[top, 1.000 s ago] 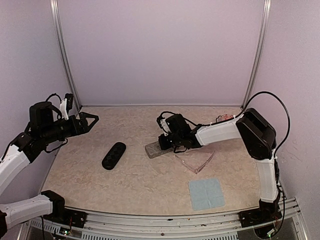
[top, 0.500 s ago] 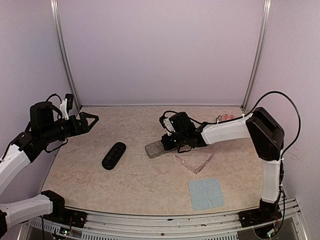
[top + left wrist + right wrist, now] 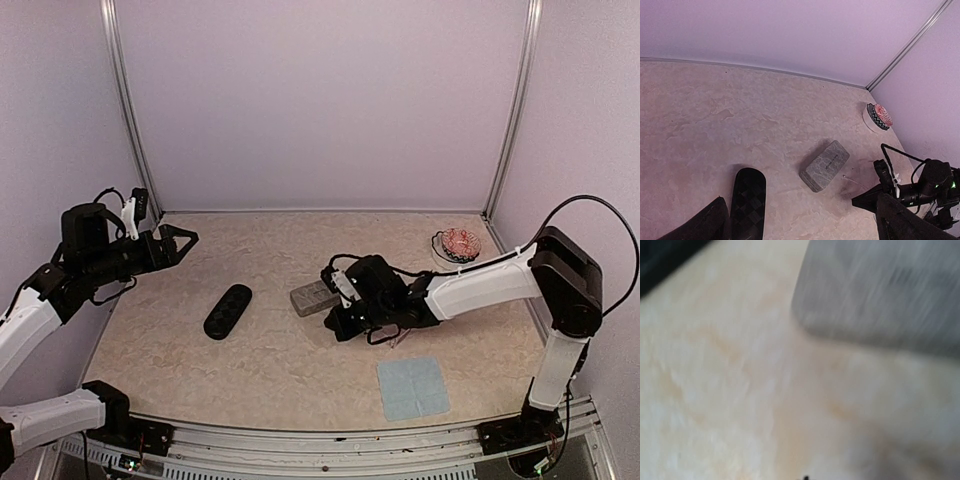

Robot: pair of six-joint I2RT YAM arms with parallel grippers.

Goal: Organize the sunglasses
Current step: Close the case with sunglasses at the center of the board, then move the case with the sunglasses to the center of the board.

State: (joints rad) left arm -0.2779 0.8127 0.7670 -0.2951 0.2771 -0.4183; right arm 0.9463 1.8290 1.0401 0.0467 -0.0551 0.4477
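Clear plastic sunglasses (image 3: pixel 398 340) only faintly seen, mostly hidden under the right forearm (image 3: pixel 470 290), near the cloth (image 3: pixel 412 388). Dark pair out of sight. Right hand (image 3: pixel 337 324) clenched, low on the worktop (image 3: pixel 270 370) just beside the grey case (image 3: pixel 313 297); cannot tell whether pinching anything. Left hand (image 3: pixel 185 240) spread wide, raised aside, probably keeping clear.

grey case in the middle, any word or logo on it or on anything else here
No text can be read anywhere.
grey case: possible faint print on the lid, too small to read.
black oval case: checked texture, no words.
round patterned thing: zigzag pattern, no words.
blue cloth: blank.
Right wrist view: blurred.
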